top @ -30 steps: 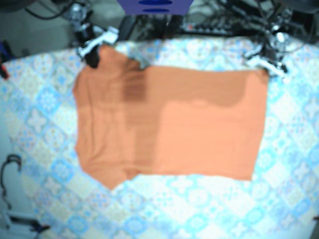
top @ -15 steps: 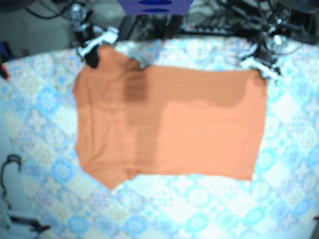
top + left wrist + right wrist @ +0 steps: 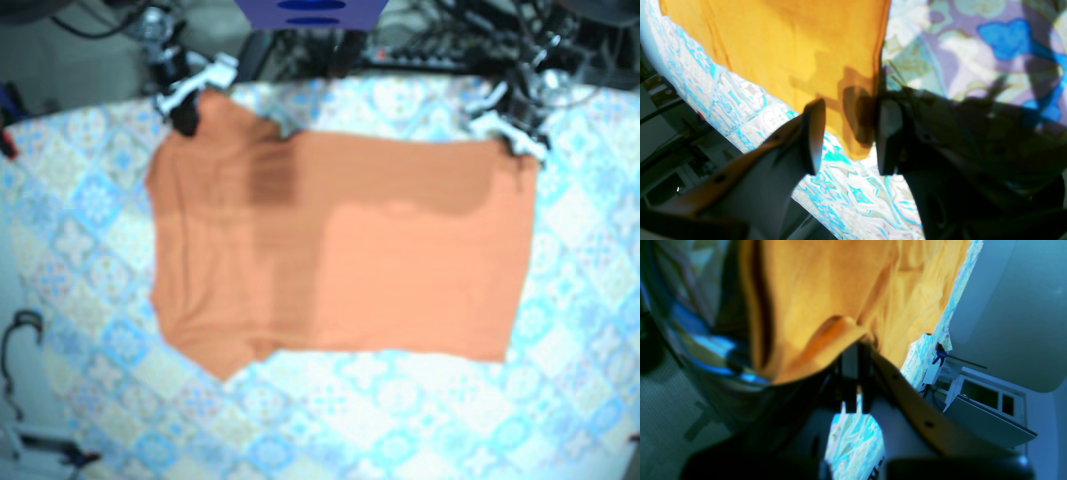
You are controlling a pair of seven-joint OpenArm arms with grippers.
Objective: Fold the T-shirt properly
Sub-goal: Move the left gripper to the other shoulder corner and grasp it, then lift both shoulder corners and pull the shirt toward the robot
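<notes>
Your T-shirt (image 3: 340, 250) lies spread flat across the middle of the patterned surface (image 3: 400, 420), its long side running from 9 o'clock to 3 o'clock in the base view. A lighter panel covers the part from the centre toward 4 o'clock. A darker band runs along the top edge, and a darker patch sits near 11 o'clock. One corner of the cloth juts out toward 7 o'clock.

Your right hand (image 3: 190, 105) is at the shirt's 11 o'clock corner. In its wrist view the fingers are pressed together with only a thin slit between them. A raised fold of orange cloth runs right up to their tips, so this hand is clamped on the T-shirt. The fabric just beyond the tips is bunched and creased.

Your left hand (image 3: 512, 140) is at the 1 o'clock corner. In its wrist view the fingers (image 3: 813, 133) stand apart, both dark grey. The shirt's corner shows in the gap between them, against the blue-and-white pattern. A finger's shadow falls on that corner. You cannot tell from these views whether either finger touches the cloth, and nothing is pinched there.

Cables (image 3: 440, 45) crowd the far edge at 12 to 1 o'clock, beyond the surface.
</notes>
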